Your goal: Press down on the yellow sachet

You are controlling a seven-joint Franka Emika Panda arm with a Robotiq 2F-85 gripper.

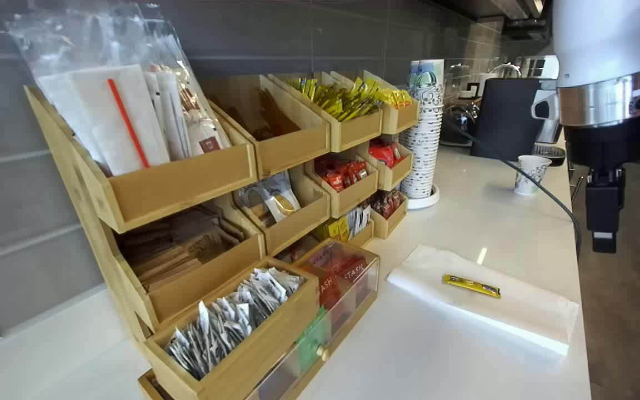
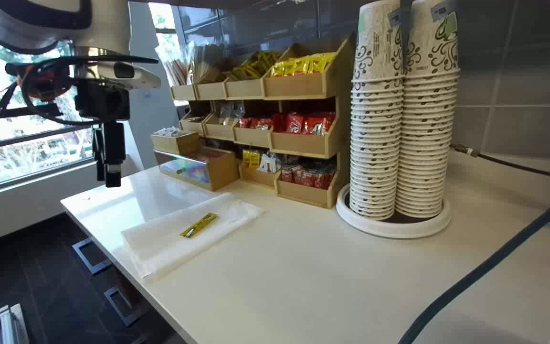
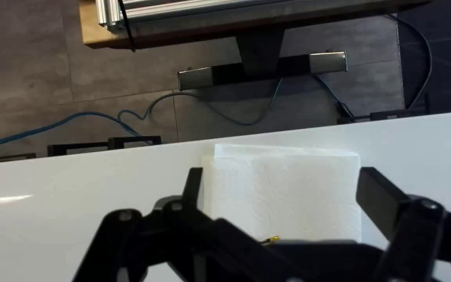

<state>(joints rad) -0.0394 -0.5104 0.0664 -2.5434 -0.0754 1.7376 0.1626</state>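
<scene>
A slim yellow sachet [image 1: 471, 285] lies flat on a folded white paper towel [image 1: 431, 266] on the counter; it also shows on the towel [image 2: 160, 248] in an exterior view [image 2: 199, 225]. In the wrist view only one end of the sachet [image 3: 274, 238] shows; the gripper body hides the rest. My gripper [image 1: 604, 241] hangs pointing down, well above the counter and apart from the sachet, also seen in an exterior view [image 2: 109, 179]. In the wrist view the gripper's fingers [image 3: 282, 178] are spread wide with nothing between them, over the towel's front part.
A wooden organizer [image 1: 298, 141] with several bins of packets stands along the wall. Stacked paper cups [image 2: 399, 143] stand on a round white tray [image 2: 392, 231]. A single cup [image 1: 531, 173] stands farther along the counter. The counter's front edge [image 3: 178, 143] runs past the towel.
</scene>
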